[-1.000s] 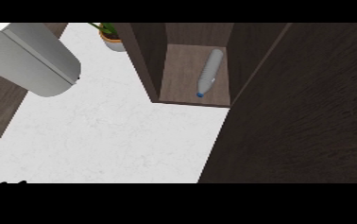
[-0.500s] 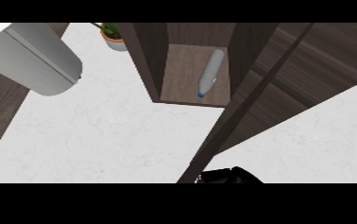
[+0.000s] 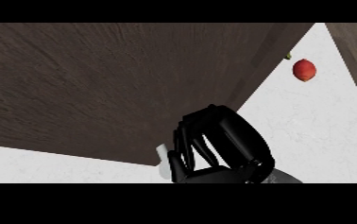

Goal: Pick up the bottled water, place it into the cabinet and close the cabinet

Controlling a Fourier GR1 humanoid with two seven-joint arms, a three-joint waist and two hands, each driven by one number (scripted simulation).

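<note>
The bottled water isn't showing anywhere in the head view, so I can't tell where it is sitting. The dark brown wood-grain cabinet door panel (image 3: 132,86) is filling most of the view, spreading from the upper left down to a slanted lower edge and a diagonal right edge. One black robot hand (image 3: 222,147) is coming in from the lower edge, right of centre, resting against the panel's lower right corner; its fingers (image 3: 187,140) are curled round something pale just left of it, so it is reading as closed and gripping (which hand it is I can't tell for certain, though its place suggests the right). A small pale grey piece (image 3: 163,159) is sticking out just left of the hand, below the panel's edge; what it is I can't tell. The white speckled counter top (image 3: 307,119) is showing right of the panel and in a strip along the lower left. A small red rounded fruit (image 3: 304,70) is lying on the counter at upper right, well apart from the hand, with a scrap of green (image 3: 288,56) just beside the panel's edge above it.
</note>
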